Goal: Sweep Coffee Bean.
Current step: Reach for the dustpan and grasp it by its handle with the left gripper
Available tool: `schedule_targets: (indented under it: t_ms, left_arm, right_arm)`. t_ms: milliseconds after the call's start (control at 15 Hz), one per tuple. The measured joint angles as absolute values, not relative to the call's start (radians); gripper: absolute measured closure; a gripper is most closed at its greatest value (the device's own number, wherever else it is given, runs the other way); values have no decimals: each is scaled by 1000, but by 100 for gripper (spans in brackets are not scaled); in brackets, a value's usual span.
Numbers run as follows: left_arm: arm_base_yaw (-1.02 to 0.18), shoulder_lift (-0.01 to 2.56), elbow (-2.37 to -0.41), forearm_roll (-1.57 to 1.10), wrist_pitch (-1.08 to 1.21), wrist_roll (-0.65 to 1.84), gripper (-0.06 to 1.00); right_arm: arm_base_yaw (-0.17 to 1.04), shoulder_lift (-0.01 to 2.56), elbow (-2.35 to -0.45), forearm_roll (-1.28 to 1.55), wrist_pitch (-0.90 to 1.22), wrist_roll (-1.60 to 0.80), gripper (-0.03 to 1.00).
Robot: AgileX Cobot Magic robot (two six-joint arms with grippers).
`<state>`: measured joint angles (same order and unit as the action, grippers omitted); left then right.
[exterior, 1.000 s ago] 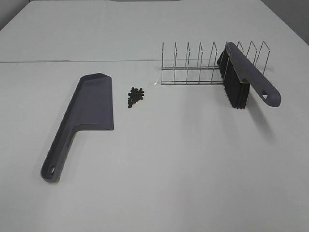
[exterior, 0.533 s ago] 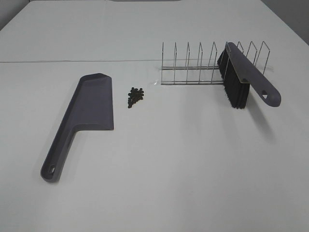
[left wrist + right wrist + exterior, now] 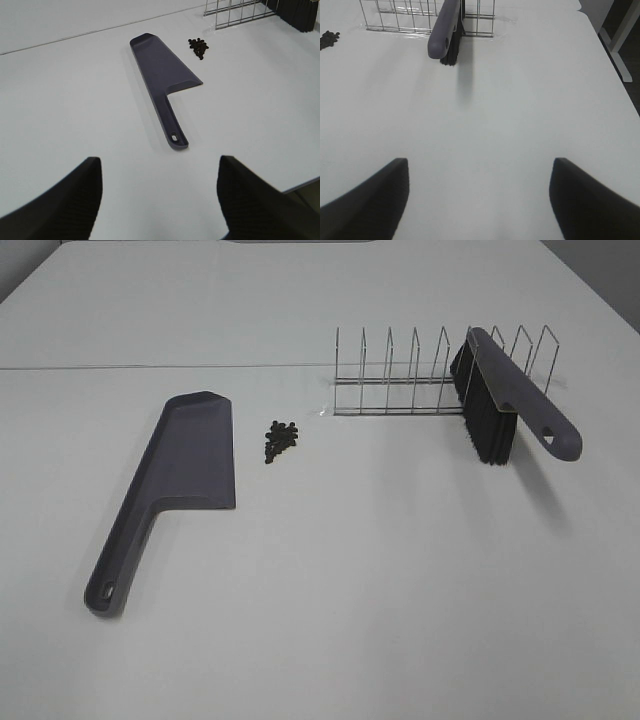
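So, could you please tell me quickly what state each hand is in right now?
Left hand: open, holding nothing.
Right hand: open, holding nothing.

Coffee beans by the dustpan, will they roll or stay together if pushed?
The coffee beans are small loose ovals in a pile, so they would probably scatter and roll unevenly. The table looks smooth, so they likely slide easily. Being tiny beside the dustpan, they are probably very light.
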<state>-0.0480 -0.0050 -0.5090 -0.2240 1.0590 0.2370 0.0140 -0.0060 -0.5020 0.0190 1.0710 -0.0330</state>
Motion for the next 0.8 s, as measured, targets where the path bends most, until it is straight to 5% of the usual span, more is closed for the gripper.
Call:
schedule_targets:
  t_ms: [800]
  left_arm:
    - [-48, -5, -509, -224, 1059, 237, 31]
  right_arm:
    - [14, -6, -502, 19, 1071, -33, 23]
